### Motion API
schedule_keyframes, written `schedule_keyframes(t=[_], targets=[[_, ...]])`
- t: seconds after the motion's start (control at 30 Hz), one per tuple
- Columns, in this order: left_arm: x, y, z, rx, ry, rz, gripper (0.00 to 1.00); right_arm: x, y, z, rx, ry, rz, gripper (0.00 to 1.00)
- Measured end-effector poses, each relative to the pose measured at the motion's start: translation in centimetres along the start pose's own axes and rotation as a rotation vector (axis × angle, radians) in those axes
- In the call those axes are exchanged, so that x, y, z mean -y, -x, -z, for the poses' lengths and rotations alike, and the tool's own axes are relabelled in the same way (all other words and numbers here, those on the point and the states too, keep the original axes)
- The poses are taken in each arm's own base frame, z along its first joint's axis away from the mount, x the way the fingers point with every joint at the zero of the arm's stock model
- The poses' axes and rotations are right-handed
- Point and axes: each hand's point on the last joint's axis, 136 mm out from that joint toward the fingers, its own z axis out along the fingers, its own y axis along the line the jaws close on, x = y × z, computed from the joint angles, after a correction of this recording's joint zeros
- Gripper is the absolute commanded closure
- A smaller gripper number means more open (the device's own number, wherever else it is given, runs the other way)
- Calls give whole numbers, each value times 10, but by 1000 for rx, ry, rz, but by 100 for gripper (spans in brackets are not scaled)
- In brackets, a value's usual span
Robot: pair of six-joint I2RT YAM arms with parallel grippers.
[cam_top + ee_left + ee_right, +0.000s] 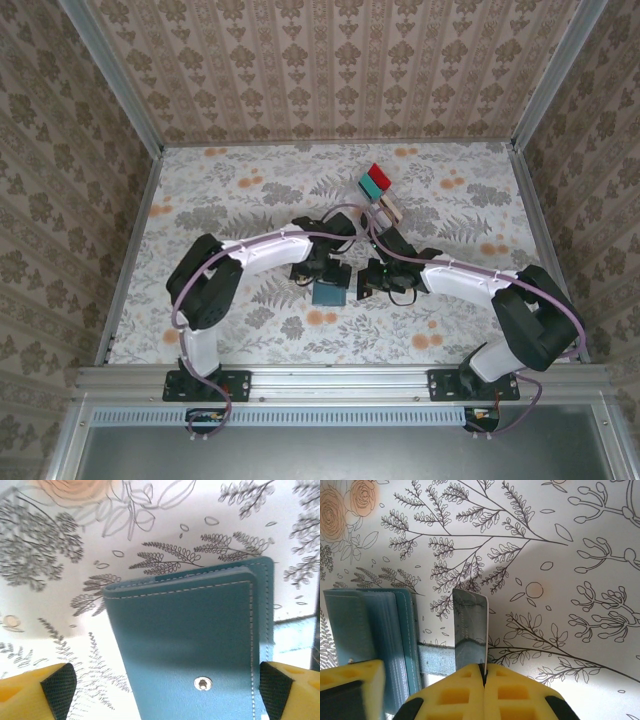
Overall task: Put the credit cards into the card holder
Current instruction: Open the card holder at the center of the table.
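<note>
The dark teal card holder (190, 640) lies flat on the floral table, its snap stud facing up. My left gripper (167, 687) is open, one yellow finger on each side of the holder; the left finger stands clear of its edge. In the top view the holder (328, 293) sits just below the left gripper (325, 268). My right gripper (483, 672) is shut on a dark grey-black credit card (469, 627), held on edge just right of the holder (367, 630), whose ribbed slots show. The right gripper (368, 280) is beside the holder.
A clear tray with red and teal pieces (375, 182) stands at the back centre, with pale beige cards (388, 210) stacked just in front of it. A yellow finger (350, 690) of the other gripper shows at the lower left. Patterned walls close in the table.
</note>
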Motion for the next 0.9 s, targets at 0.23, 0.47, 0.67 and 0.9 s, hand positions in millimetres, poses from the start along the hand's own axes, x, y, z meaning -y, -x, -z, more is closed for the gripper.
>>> schedule_keyframes(t=[0.23, 0.47, 0.67, 0.9], targets=[[-9, 2, 22, 52, -3, 11, 30, 2, 0, -1, -4, -16, -1, 100], [-26, 1, 27, 71, -9, 40, 71, 0, 2, 0, -1, -12, -1, 100], [-47, -5, 27, 74, -34, 85, 91, -5, 7, 2, 8, -1, 1, 100], [-44, -5, 26, 95, -145, 119, 96, -12, 13, 10, 26, 16, 5, 100]])
